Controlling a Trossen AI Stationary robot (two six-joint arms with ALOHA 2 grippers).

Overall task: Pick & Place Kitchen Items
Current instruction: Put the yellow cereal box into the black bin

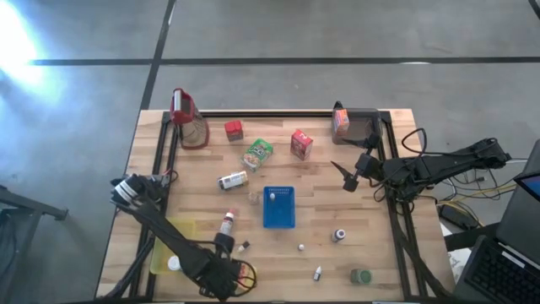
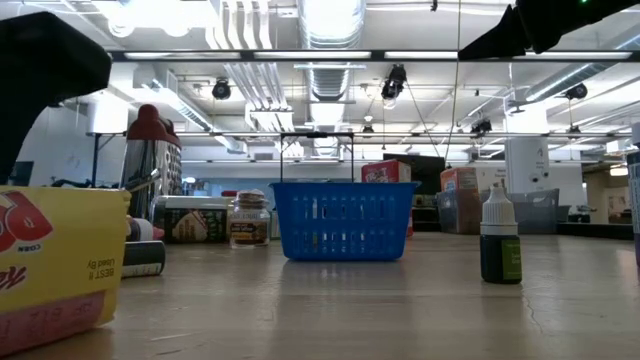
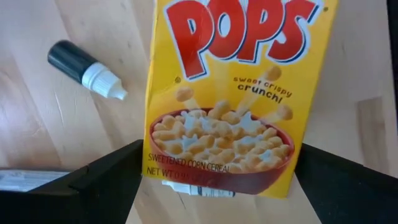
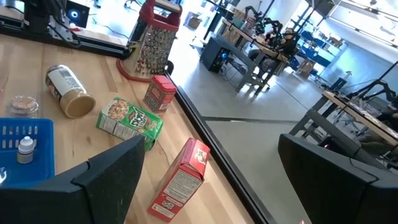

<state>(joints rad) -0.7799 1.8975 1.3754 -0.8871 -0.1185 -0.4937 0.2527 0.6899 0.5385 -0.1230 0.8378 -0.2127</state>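
The worktop (image 1: 354,215) carries scattered groceries around one blue basket (image 1: 279,208), probably the drop point. Largest is one yellow cereal carton (image 3: 233,93), lying flat beneath the left gripper (image 3: 217,183), whose fingers stand apart, likely lined up for a grasp. The right gripper (image 1: 348,177) hovers with its fingers apart. Two red cartons (image 1: 301,144) and several small bottles (image 1: 339,235) lie about.

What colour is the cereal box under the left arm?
Yellow cereal box with red lettering, clearest in the left wrist view.
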